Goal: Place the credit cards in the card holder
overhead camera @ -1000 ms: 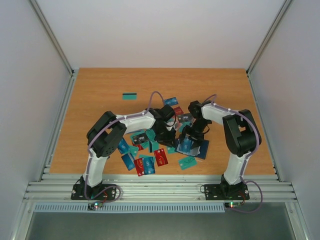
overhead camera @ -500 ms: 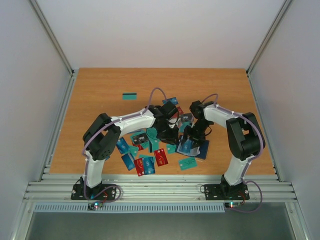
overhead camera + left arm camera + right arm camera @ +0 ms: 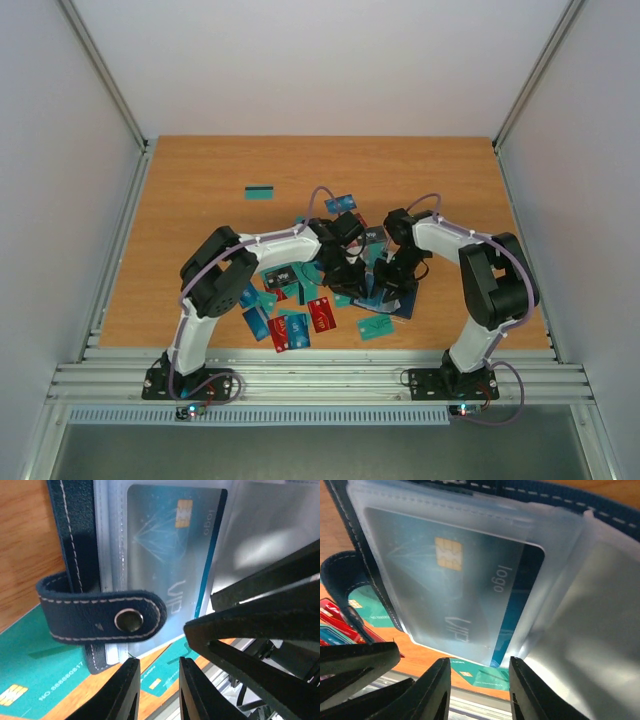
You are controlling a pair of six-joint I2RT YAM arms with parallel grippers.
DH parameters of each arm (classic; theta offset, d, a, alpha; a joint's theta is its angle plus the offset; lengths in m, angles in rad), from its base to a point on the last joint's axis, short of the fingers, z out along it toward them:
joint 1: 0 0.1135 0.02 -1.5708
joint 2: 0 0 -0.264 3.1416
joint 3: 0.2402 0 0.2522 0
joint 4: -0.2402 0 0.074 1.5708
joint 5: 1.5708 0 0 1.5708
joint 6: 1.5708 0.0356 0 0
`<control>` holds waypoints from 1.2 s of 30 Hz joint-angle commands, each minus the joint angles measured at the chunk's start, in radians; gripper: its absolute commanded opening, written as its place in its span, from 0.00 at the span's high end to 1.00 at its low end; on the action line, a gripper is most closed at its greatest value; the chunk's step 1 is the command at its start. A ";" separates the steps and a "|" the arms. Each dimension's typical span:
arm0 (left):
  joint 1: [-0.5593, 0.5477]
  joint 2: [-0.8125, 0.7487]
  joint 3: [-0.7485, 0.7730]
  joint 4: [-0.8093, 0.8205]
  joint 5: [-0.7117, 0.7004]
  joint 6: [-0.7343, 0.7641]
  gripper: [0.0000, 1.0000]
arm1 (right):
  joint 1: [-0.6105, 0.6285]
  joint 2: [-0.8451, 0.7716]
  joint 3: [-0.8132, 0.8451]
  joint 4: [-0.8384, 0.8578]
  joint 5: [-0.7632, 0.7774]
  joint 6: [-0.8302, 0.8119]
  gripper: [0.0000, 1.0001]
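The card holder [image 3: 405, 300] lies open at the right of the card pile, navy with a clasp tab [image 3: 100, 611]. A blue credit card [image 3: 165, 545] sits inside one of its clear sleeves [image 3: 445, 585]. My left gripper [image 3: 345, 270] hovers at the holder's left edge, and in the left wrist view it is open [image 3: 156, 680] with nothing between its fingers. My right gripper [image 3: 388, 282] is over the holder and open [image 3: 477, 680], with the sleeve's lower edge just beyond its fingertips. More credit cards [image 3: 290, 320] in red, blue and teal lie scattered left of the holder.
A teal card [image 3: 375, 326] lies near the front, just below the holder. A lone teal card [image 3: 260, 192] lies far left at the back, and a blue one [image 3: 340, 203] sits behind the arms. Both grippers crowd the same spot; the right one's fingers [image 3: 260, 630] show in the left wrist view.
My left gripper has slid right to the holder's edge. The right gripper has narrowed its jaws and stayed low over the open holder.
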 commanded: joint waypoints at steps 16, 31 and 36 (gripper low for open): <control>-0.013 0.045 0.020 0.041 -0.042 -0.037 0.76 | -0.031 0.003 -0.117 0.184 -0.027 -0.050 0.84; -0.020 0.010 0.033 -0.051 -0.187 0.001 0.75 | -0.047 0.055 -0.164 0.222 -0.030 -0.068 0.99; -0.020 -0.019 0.025 -0.058 -0.230 0.019 0.69 | -0.048 0.065 -0.164 0.224 -0.033 -0.070 0.99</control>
